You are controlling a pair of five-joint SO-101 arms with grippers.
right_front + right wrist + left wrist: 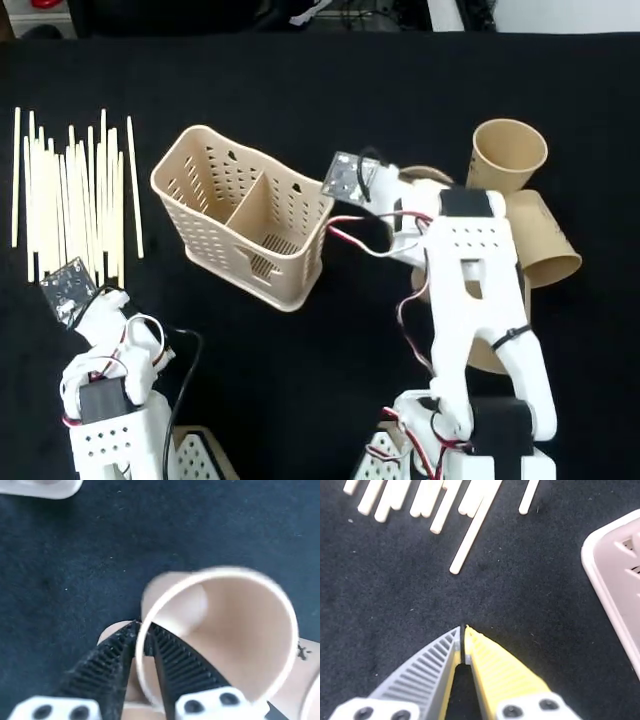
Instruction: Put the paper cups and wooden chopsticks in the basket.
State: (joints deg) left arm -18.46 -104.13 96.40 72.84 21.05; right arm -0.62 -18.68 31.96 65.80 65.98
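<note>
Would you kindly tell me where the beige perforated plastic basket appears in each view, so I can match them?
High view: the beige perforated plastic basket stands mid-table, between wooden chopsticks and paper cups.
Left wrist view: its pale rim cuts the frame edge, beside the chopstick ends.
Right wrist view: a pale corner, probably its rim, lies across the cloth from a paper cup.
Shared landmark: the black table cloth.

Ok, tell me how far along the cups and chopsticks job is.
Done: nothing; the basket looks empty. In hand: the right gripper pinches the rim of one paper cup. To do: the other cups beside it and the chopsticks on the cloth, with the left gripper shut and empty near them.
</note>
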